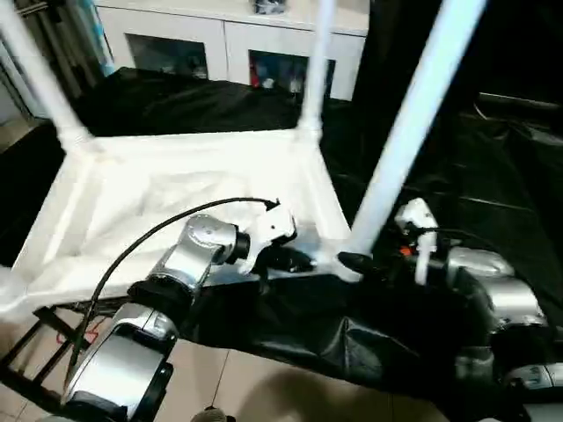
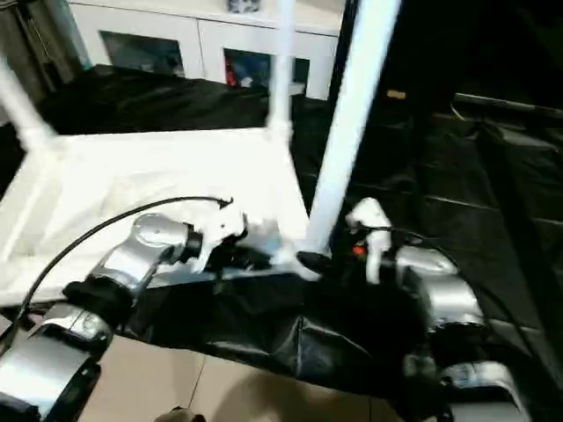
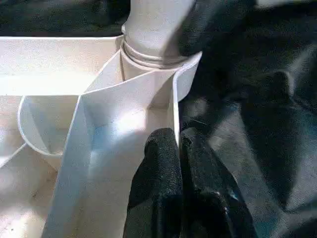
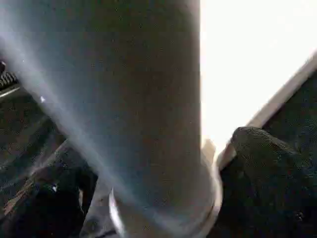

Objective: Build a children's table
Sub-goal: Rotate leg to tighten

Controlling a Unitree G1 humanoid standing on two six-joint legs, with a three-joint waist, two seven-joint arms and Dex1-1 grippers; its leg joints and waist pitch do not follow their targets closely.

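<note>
Children's table [image 1: 176, 189] lay upside down on a black sheet [image 1: 493, 202], its ribbed underside facing up and round white legs standing up from its corner sockets. No brand, label or writing could be read on anything.

The left end effector [image 3: 179, 148] had its two black fingers closed on the table's near rim, just short of the socket holding the nearest leg [image 1: 406, 132]. The right end effector [image 1: 356, 262] sat on the other side of that same leg, at its foot; its black fingers [image 4: 267, 148] stood apart on either side of the leg, and whether they touched it could not be told.

Beyond both end effectors a white cabinet [image 1: 229, 40] with glass-fronted compartments stood against the back; coloured things showed behind the glass, too blurred to name. A black cable [image 1: 132, 251] arched over the left forearm. Below the arms, pale floor [image 1: 264, 387] showed under the sheet's edge.
</note>
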